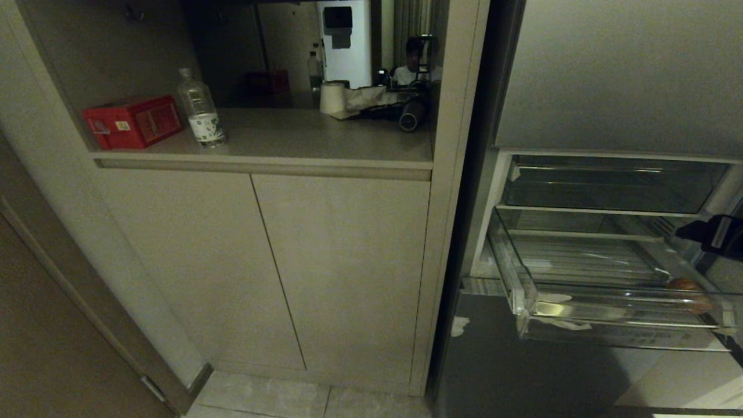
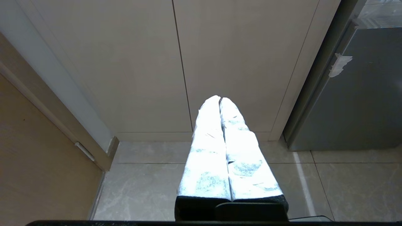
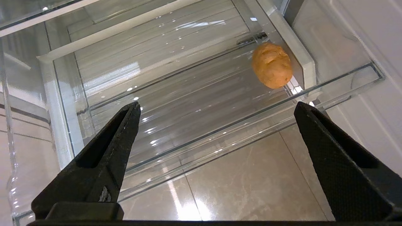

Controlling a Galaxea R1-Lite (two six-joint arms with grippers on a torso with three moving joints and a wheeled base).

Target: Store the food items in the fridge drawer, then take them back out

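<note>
Drawer of clear ribbed plastic (image 3: 188, 103), pulled out, holds 1 oval orange-brown food item (image 3: 272, 65) at its 2 o'clock corner, long axis running front-to-back. Right gripper (image 3: 216, 105) hovers spread and empty; left gripper (image 2: 220, 99) is clenched.

In front of me I see beige cabinet doors (image 1: 261, 261) under a recessed shelf (image 1: 325, 142), with pale marble floor tiles (image 2: 345, 185) below. At my left stands a brown wooden door (image 1: 52, 337). The light is dim.
</note>
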